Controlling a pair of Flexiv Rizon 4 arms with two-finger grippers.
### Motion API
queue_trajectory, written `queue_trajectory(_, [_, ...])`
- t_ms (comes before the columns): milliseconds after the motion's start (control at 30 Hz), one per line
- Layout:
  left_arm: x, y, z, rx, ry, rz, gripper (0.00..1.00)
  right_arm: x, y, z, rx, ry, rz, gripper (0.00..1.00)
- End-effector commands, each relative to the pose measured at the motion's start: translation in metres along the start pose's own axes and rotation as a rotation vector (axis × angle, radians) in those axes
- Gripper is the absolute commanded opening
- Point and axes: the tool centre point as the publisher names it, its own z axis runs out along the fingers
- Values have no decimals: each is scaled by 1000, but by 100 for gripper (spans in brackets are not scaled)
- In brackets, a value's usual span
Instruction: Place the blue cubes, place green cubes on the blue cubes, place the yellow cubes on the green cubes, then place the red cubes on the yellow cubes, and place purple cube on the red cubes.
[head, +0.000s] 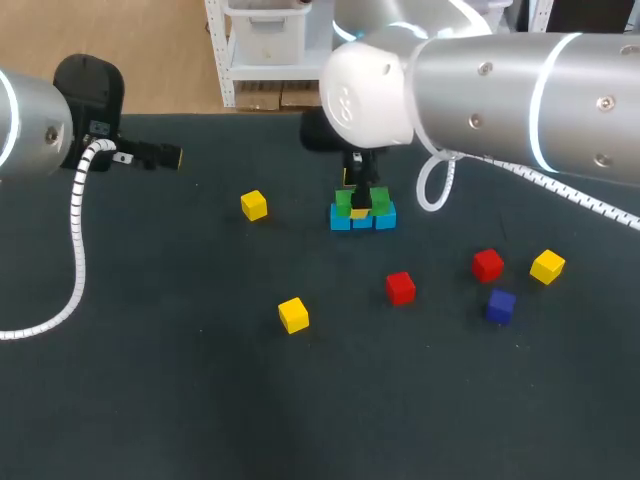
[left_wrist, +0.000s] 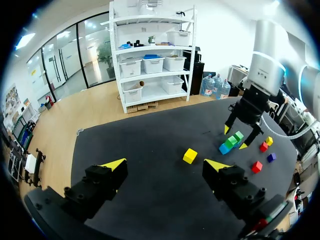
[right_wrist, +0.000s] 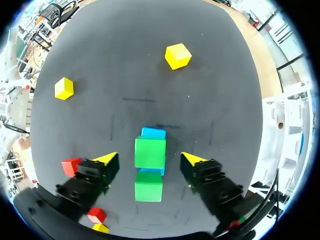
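the right arm (head: 520, 95) is the biggest thing in the head view. it covers the far right part of the table (head: 150, 400), and its wrist hides the top of the stack (head: 362, 212). from that view i can see three blue cubes (head: 362, 221) under the green cubes (head: 343, 200). in the right wrist view two green cubes lie in one line on the blue ones, and only small parts of the blue show. the left arm (head: 30, 125) is cut off at the side of the head view.

room for moving is widest at the near side of the table. one yellow cube (head: 254, 205) lies between the left gripper (head: 168, 157) and the stack. another yellow cube (head: 293, 314) is nearer to the front, and a third yellow cube (head: 547, 266) is just beside a red cube (head: 487, 265) on the right side. a second red cube (head: 400, 287) lies in front of the stack. the purple cube (head: 500, 305) is near the red cube on the right side.

the right gripper (right_wrist: 150, 159) hangs over the stack. its fingers are wide apart, one on each side of a green cube, with a gap on both sides, so it holds nothing. the left gripper is at the far left of the table, well apart from the stack. its fingers are wide, with nothing between them.
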Motion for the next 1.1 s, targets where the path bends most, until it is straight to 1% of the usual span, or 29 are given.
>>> queue_trajectory(33, [0,1,0,5,0,1,100,1,3,-2,17,-11,5,100])
queue_trajectory(333, [0,1,0,5,0,1,100,15,2,-26,33,-21,16,100])
queue_trajectory(533, [0,1,0,5,0,1,100,33,-1,-45,70,-50,61,100])
queue_trajectory(633, [0,1,0,5,0,1,100,47,-1,-54,91,-81,108,100])
queue_trajectory(733, [0,1,0,5,0,1,100,65,3,-61,107,-110,136,100])
queue_trajectory(900, [0,1,0,5,0,1,100,99,11,-71,134,-126,180,100])
queue_trajectory(967, [0,1,0,5,0,1,100,113,13,-74,154,-119,192,100])
queue_trajectory(1100, [0,1,0,5,0,1,100,141,20,-82,151,-140,247,100])
